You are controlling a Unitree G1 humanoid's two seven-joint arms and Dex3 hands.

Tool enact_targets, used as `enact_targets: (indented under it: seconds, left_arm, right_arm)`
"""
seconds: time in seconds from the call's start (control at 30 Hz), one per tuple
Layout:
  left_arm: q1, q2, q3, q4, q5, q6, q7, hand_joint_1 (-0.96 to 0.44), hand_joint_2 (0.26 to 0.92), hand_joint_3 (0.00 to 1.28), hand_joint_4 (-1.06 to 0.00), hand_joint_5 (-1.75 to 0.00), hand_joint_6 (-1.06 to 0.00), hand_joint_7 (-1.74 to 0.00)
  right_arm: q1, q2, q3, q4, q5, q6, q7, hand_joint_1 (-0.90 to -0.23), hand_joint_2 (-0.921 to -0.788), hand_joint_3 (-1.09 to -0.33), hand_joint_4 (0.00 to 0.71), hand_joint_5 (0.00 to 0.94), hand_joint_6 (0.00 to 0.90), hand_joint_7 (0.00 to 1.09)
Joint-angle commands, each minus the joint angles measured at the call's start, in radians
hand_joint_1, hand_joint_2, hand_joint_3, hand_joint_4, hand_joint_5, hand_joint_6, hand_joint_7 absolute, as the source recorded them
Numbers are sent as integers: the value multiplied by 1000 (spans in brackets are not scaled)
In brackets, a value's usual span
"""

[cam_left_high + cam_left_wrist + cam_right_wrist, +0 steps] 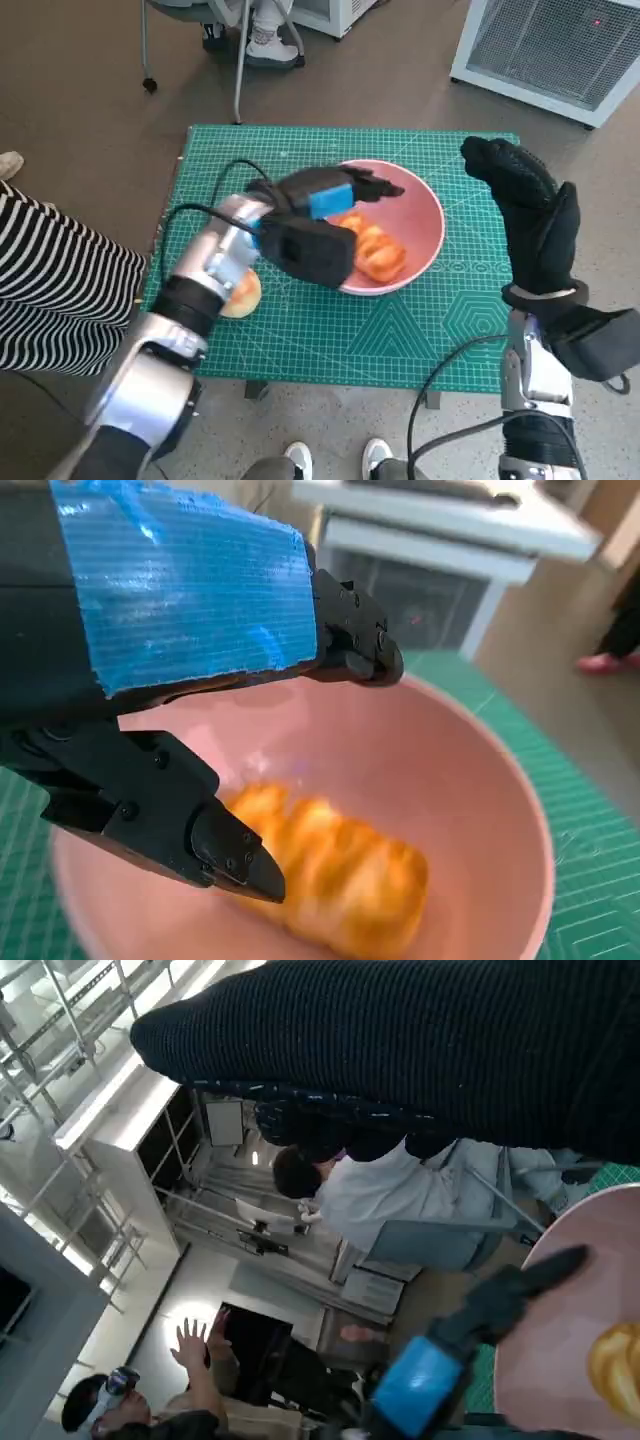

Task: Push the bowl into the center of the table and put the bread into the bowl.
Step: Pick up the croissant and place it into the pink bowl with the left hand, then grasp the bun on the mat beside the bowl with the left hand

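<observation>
Bread is lying inside the pink bowl, against the wall nearer the robot, and the bowl is sitting a little right of the middle of the table, which a green cutting mat is covering. The left hand is hovering over the bowl's left half with its fingers spread and nothing between them; the left wrist view is showing the golden loaf blurred just below the black fingertips. A second roll is lying on the mat left of the bowl, half hidden under the left forearm. The right hand is standing raised beside the bowl's right rim, fingers apart and holding nothing.

Nearest the robot, two shoe tips are peeking out below the table's front edge. A person's striped clothing is filling the left side, over brown floor. Beyond the far edge, chair legs on casters and a person's shoes are showing, and a white grilled unit is standing at the far right. In the right wrist view the glove is blocking much of the scene; behind it, a seated person in pale clothing and white shelving are showing sideways.
</observation>
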Motion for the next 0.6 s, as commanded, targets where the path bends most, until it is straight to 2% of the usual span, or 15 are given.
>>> enact_targets:
  seconds: [0.03,0.3,0.6]
  left_arm:
    - [57,96,63,-93,-75,-61,-52,-283,743,0,-70,0,-229,-48]
    - [174,239,180,-272,-196,-85,-129,-295,740,2,-63,0,-232,-31]
    - [326,367,285,-466,-303,-50,-209,-326,750,6,-63,-6,-236,-29]
  right_arm:
    - [22,9,4,1,-6,17,-11,-804,-921,-740,191,0,80,494]
    - [23,12,4,-1,-6,18,-10,-797,-921,-740,188,0,80,494]
    - [23,14,5,-7,-4,20,-10,-793,-921,-740,188,0,80,494]
